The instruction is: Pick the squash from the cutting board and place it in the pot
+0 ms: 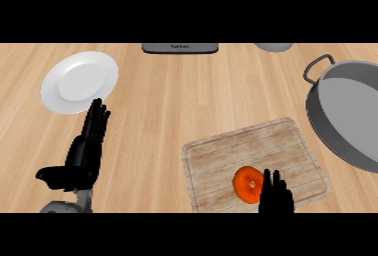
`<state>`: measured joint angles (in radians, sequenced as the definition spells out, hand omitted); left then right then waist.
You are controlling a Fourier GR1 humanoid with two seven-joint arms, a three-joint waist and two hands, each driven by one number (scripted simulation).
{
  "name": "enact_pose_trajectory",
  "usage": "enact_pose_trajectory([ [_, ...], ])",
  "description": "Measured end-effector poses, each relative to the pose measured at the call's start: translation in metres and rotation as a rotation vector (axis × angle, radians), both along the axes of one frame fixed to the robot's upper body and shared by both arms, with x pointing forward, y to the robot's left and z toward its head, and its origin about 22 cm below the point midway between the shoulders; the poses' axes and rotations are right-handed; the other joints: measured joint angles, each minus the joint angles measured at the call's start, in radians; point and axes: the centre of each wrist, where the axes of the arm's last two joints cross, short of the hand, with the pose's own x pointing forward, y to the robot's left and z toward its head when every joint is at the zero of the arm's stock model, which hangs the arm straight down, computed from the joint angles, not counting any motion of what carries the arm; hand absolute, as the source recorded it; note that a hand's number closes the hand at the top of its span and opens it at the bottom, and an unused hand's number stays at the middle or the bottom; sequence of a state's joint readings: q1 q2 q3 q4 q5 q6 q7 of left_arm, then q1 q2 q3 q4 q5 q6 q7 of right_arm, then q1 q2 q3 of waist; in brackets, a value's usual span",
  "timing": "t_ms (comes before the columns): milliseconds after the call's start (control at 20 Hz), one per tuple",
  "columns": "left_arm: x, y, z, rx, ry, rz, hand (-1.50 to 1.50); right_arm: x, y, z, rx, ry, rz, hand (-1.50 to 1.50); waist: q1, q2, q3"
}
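Squash (249,184) on cutting board (244,147); R robot hand (277,199) just beside, fingers (276,180) straight; L robot hand (83,159) by plate, fingers straight.

A short line of pale lettering is showing on the dark box (181,47) at the far edge of the counter (192,100), in the middle of the box's top face. The letters are running together too small to make out, so no word, brand or number is coming through. No other readable text is showing.
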<state>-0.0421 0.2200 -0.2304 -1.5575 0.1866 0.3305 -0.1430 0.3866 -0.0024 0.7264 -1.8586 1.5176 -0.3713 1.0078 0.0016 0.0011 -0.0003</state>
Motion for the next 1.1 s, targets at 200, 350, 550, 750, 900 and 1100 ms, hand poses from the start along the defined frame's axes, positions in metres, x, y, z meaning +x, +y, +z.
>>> enact_pose_trajectory([
  [200, -0.005, 0.002, -0.004, -0.009, 0.002, 0.001, 0.0, 0.013, 0.0, -0.002, 0.0, 0.003, 0.008, -1.5, -0.001, -0.002, -0.001],
  [350, -0.007, 0.007, -0.007, -0.01, -0.003, 0.006, 0.0, 0.016, 0.001, -0.008, 0.001, 0.011, 0.016, -1.5, -0.002, -0.004, -0.003],
  [550, -0.01, 0.008, -0.005, -0.006, -0.004, 0.005, 0.0, 0.026, -0.005, -0.008, -0.033, -0.015, 0.014, 1.5, -0.001, -0.005, -0.002],
  [750, -0.003, 0.005, -0.001, -0.003, -0.006, 0.004, 0.0, 0.031, -0.007, -0.011, -0.094, -0.077, 0.017, 1.5, -0.003, -0.007, -0.002],
  [900, 0.003, 0.003, 0.001, -0.002, -0.002, 0.0, 0.0, 0.035, -0.009, -0.013, -0.12, -0.105, 0.019, 1.5, -0.003, -0.008, -0.003],
  [1100, -0.004, 0.005, -0.006, -0.003, 0.0, 0.006, 0.0, 0.034, -0.003, -0.013, -0.148, -0.137, 0.023, 1.5, -0.004, -0.009, -0.003],
])
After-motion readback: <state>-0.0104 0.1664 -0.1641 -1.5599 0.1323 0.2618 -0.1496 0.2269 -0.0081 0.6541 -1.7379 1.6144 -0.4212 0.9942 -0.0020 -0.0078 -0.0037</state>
